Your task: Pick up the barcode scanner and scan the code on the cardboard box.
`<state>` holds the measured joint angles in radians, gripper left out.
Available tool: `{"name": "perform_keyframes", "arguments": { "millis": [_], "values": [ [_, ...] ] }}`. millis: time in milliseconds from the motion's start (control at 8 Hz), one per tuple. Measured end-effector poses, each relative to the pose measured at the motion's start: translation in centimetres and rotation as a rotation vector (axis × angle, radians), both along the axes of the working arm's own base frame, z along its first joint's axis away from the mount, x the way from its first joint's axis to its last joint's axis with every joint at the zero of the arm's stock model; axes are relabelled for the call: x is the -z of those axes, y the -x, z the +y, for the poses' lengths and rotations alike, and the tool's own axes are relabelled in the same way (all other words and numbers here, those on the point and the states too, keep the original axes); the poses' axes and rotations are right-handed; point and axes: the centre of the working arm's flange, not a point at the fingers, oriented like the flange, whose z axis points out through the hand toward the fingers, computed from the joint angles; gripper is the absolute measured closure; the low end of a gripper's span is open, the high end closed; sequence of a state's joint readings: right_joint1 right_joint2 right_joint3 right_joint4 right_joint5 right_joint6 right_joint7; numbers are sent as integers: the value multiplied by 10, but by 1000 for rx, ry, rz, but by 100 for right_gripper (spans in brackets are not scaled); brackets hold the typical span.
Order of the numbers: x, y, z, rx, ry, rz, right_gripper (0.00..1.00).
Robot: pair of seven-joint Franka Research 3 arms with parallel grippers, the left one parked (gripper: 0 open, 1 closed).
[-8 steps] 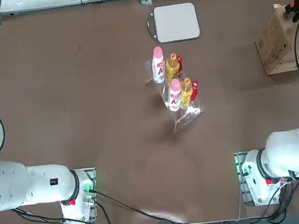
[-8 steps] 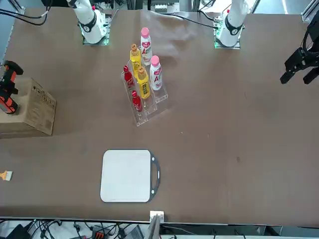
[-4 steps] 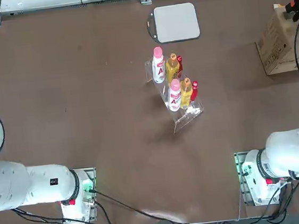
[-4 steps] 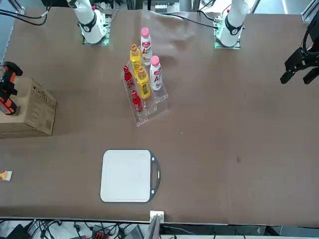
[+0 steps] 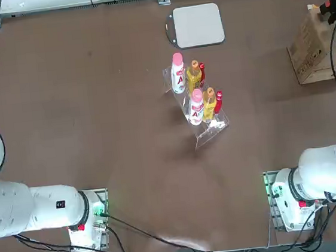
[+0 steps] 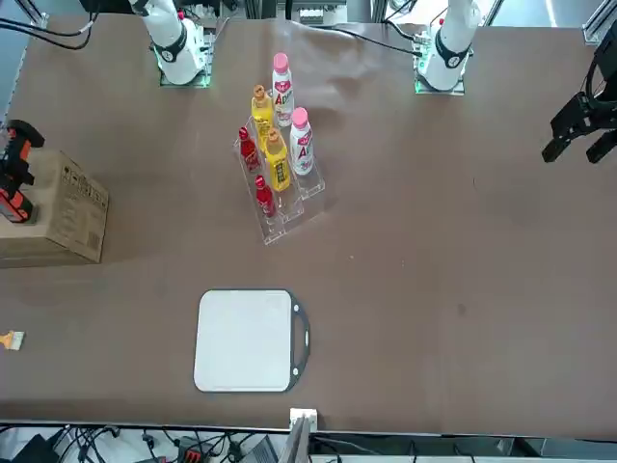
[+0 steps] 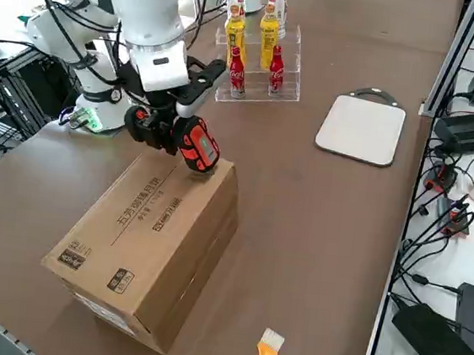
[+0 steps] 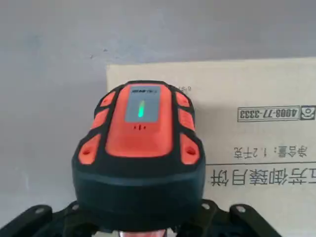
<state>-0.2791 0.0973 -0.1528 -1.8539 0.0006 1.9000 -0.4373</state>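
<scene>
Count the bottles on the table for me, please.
6, in the clear rack: white, yellow and red nearer the robot; white, yellow and red behind. None seems hidden. The right gripper holds the scanner by the box.

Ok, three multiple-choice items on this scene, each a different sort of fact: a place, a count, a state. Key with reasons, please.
1. Where is the scanner?
A) in the bottle tray
B) on the white board
C) over the cardboard box

2. How many yellow bottles stand in the tray?
A) one
B) two
C) four

3. State of the right hand?
A) gripping the scanner
B) gripping a bottle
C) open with nothing in it

Key:
1 C: the right side view shows the scanner above one end of the cardboard box.
2 B: the front view shows two yellow bottles in the clear tray, beside red and pink-capped ones.
3 A: the wrist view shows the right hand closed on the scanner.
</scene>
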Motion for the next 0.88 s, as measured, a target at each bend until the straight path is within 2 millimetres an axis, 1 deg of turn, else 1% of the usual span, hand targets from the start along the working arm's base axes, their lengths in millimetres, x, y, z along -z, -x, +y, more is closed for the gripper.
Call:
{"name": "perform_keyframes", "arguments": {
  "millis": [125,250,500,625,750,875],
  "values": [
    [0,-3,11,-6,-6,13,59],
    [-2,-7,31,-6,-11,29,59],
    [-13,-17,90,2,-8,34,59],
    [-9,-19,122,14,-5,35,59],
    [5,-21,152,24,1,21,59],
    [28,-22,183,35,8,-5,59]
  ]
}}
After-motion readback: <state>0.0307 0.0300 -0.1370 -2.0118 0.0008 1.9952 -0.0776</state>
